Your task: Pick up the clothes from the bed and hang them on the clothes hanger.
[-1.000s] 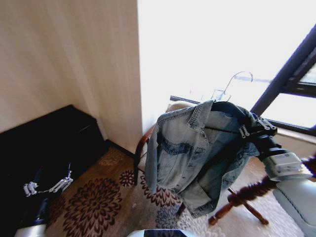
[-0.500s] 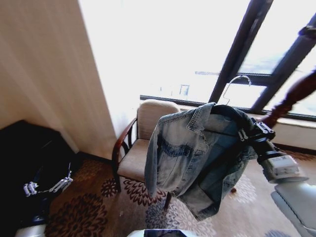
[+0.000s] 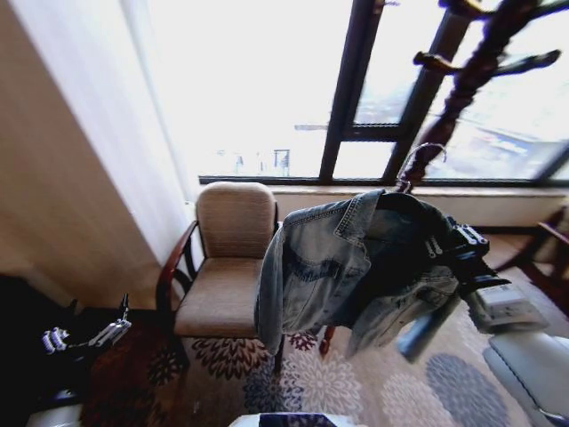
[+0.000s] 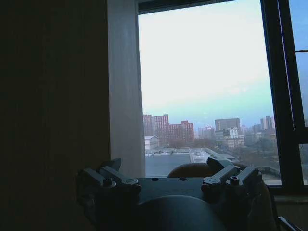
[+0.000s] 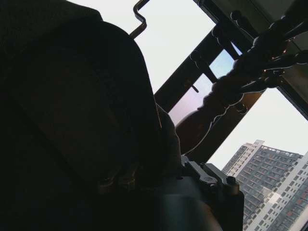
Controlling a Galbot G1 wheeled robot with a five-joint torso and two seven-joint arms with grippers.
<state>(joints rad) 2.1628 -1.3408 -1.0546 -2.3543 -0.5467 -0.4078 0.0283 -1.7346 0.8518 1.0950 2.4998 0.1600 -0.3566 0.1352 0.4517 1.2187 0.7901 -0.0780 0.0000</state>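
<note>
Two arms, one busy. Nearest, at 8 o'clock low in head view, L end effector (image 3: 84,339) parked by the robot's side; its fingers stand apart, nothing between them. R arm comes in from 4 o'clock, forearm angled up toward centre, wrist raised. R end effector (image 3: 453,238) is buried in denim at the shoulder; clamped on the jacket (image 3: 342,267), probably with the hanger (image 3: 418,165) under the cloth, though the fingertips are hidden. Jacket is already draped on the hanger, collar up, front panel hanging free toward 6, clear of the floor. Just behind at 9 o'clock is a chair (image 3: 222,267); farther, at 1 o'clock, a turned wooden coat stand (image 3: 471,71) against the window (image 3: 356,89). Judgement: carry phase, hook not yet on a peg. To do it well: keep wrist level so the jacket doesn't slide off, lift the silver hook above a peg, approach slowly, lower, then release.
</note>
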